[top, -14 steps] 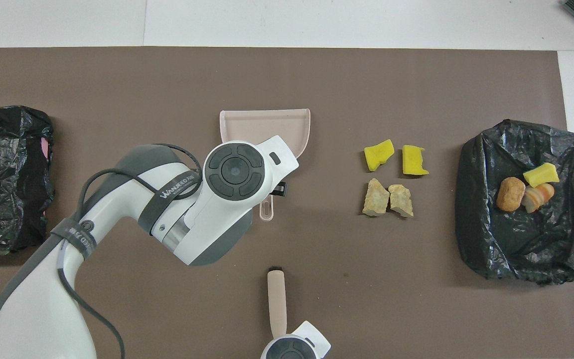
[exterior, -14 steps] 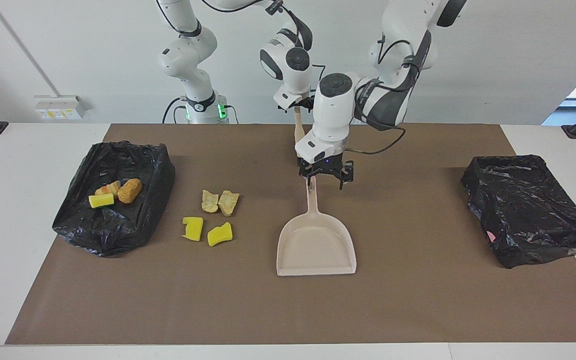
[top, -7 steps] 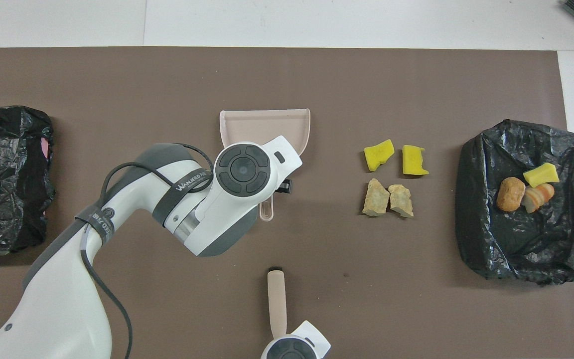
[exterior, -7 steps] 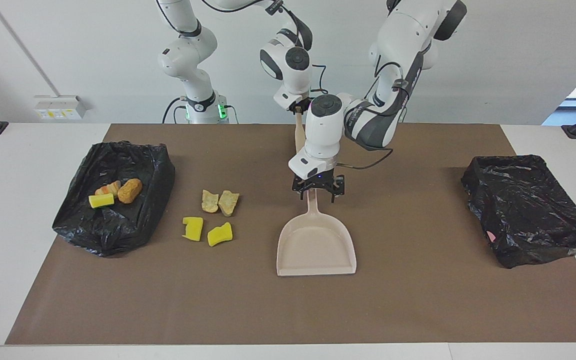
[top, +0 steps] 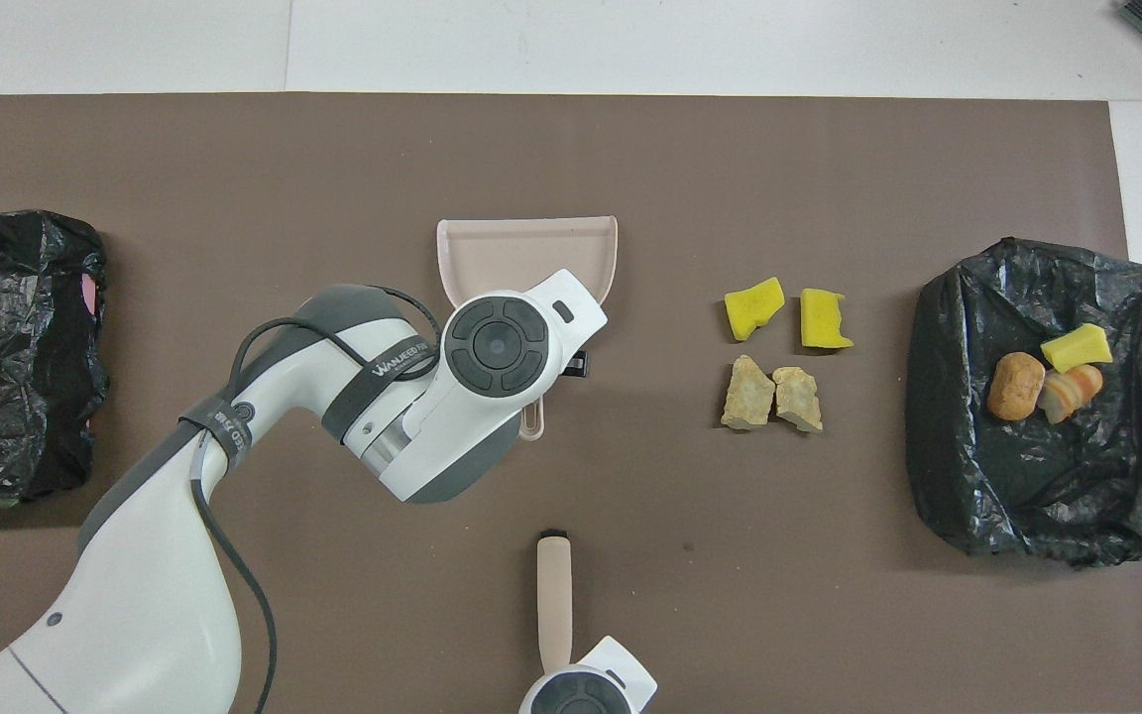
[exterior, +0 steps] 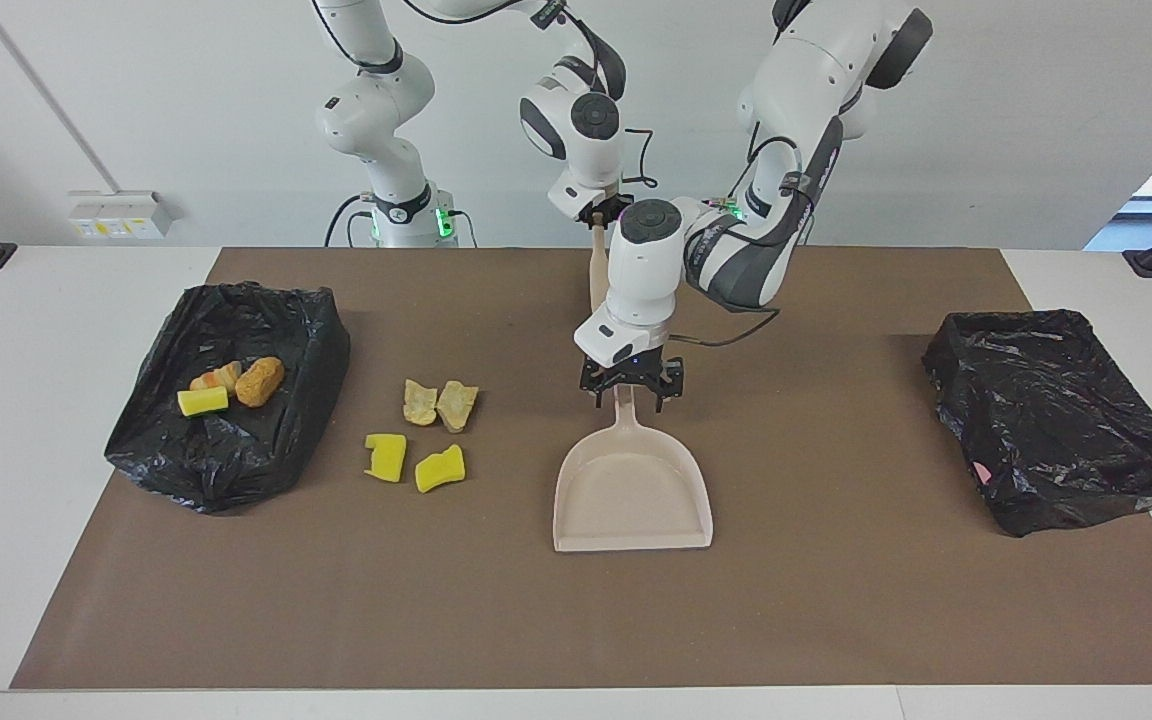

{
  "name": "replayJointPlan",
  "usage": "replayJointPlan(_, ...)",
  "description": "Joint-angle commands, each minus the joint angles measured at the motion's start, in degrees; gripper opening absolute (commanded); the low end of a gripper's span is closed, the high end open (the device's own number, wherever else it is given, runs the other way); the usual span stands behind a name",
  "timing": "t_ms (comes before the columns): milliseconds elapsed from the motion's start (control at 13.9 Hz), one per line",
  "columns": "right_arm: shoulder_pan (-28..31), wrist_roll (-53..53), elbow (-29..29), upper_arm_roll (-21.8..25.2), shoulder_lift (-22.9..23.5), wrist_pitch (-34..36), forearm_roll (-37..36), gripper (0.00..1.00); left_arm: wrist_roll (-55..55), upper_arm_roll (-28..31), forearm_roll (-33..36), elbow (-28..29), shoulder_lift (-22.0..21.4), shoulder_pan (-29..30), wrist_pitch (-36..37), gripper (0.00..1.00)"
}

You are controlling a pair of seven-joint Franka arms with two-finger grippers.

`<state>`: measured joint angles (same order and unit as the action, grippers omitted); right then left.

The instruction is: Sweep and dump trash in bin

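With the left gripper (exterior: 628, 392) spread open astride the dustpan (exterior: 633, 487) handle, I see the first risk: if it clamps off-centre, the pan twists out or skids on the mat (exterior: 836, 600).

Right gripper (exterior: 599, 214) is clenched on the brush (top: 553, 595) handle, nearer the robots than the pan, brush hanging down. A loose hold there lets it swing mid-sweep.

Trash: four scraps (exterior: 423, 432) loose on the mat beside the pan toward the right arm's end, two yellow, two tan. Three more (exterior: 229, 385) already lie in the bin (exterior: 266, 460) just past them.

Pan mouth faces away from the robots, not at the scraps. Unless I turn it, I judge the sweep scatters them. Second bin (exterior: 1056, 420) sits well apart toward the left arm's end.
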<state>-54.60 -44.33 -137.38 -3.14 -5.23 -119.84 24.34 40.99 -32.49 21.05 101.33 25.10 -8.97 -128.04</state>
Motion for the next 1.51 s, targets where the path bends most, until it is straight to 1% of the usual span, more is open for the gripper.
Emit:
replayJointPlan(0, 3.17, 1.71, 1.58, 0.15, -3.46, 6.44, -2.8, 0.0, 1.46, 0.24, 1.45, -0.78, 1.71, -0.87, -1.07, 0.9)
replayJointPlan(72, 3.97, 1.79, 1.94, 0.15, -4.43, 8.55, -3.85, 0.0, 1.46, 0.24, 1.97, -0.87, 1.79, -0.87, -1.07, 0.84)
replayJointPlan(144, 4.93, 1.97, 2.11, 0.23, -5.57, 10.22, -4.65, 0.0, 1.37, 0.24, 3.37, -1.22, 1.88, -0.78, -0.99, 0.73)
replayJointPlan(216, 6.33, 2.58, 2.38, 0.15, -6.89, 12.07, -5.53, 0.0, 1.28, 0.24, 4.6, -1.66, 2.14, -0.87, -0.81, 0.57)
replayJointPlan(360, 9.23, 4.25, 3.95, 0.23, -8.13, 17.59, -6.76, 0.0, 1.2, 0.24, 5.22, -1.75, 2.15, -0.78, -0.37, 0.35)
replayJointPlan(432, 10.99, 4.86, 5.0, 0.24, -8.74, 20.06, -8.51, 0.0, 1.11, 0.24, 5.31, -1.75, 2.15, -0.78, -0.28, 0.23)
replayJointPlan(504, 12.48, 5.39, 5.62, 0.24, -9.36, 22.17, -10.18, 0.0, 0.93, 0.24, 5.31, -1.75, 2.06, -0.78, -0.02, 0.18)
replayJointPlan(720, 16.71, 8.47, 7.56, -0.03, -9.01, 24.73, -14.75, 0.0, -0.21, 0.24, 6.01, -2.45, 1.53, -0.26, 0.51, 0.08)
replayJointPlan(863, 18.64, 9.43, 7.92, 0.06, -8.57, 27.02, -19.22, 0.0, -4.57, 0.24, 6.72, -2.54, 0.83, -0.08, 2.0, 0.05)
replayJointPlan(935, 20.65, 10.66, 7.92, -0.03, -8.31, 27.9, -21.25, 0.0, -9.57, 0.24, 6.72, -2.54, 0.13, 0.09, 3.66, 0.02)
replayJointPlan(1151, 28.11, 17.93, 8.0, 0.06, -6.3, 27.3, -27.4, 0.0, -28.54, 0.15, 6.28, -2.45, -1.98, 1.5, 8.58, 0.02)
replayJointPlan(1295, 35.4, 27.15, 9.93, 0.06, -3.4, 25.63, -30.83, 0.0, -34.98, 0.06, 6.11, -2.19, -3.12, 2.03, 11.48, 0.01)
replayJointPlan(1439, 39.99, 33.14, 12.04, -0.03, -1.02, 23.96, -34.69, 0.0, -42.53, -0.11, 5.93, -2.19, -3.48, 2.38, 13.86, 0.0)
